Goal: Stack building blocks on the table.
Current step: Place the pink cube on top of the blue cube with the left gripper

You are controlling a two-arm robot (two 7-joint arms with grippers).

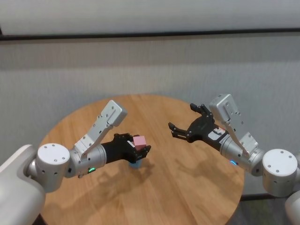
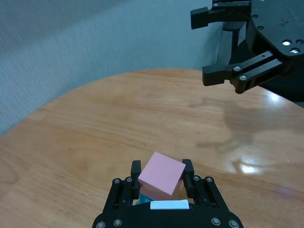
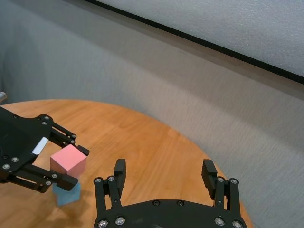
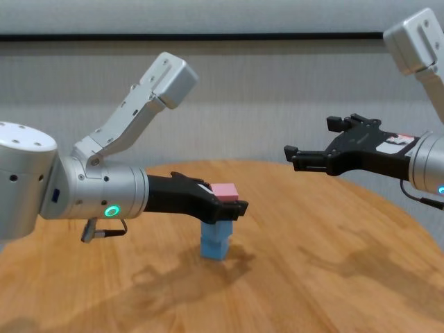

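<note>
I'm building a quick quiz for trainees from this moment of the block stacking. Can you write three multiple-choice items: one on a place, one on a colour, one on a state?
1. Where is the pink block?
A. lying on the table
B. in the left tool, above the blue stack
C. in the right tool

2. What colour are the blocks standing under it?
A. light blue
B. green
C. yellow

3. How does the right tool stand?
A. shut on a block
B. open and empty, above the table
C. resting flat on the table

Answers:
1 B: the chest view shows the left tool's fingers closed on it over the stack.
2 A: light blue shows below the pink one.
3 B: its fingers are spread with nothing between them.
</note>
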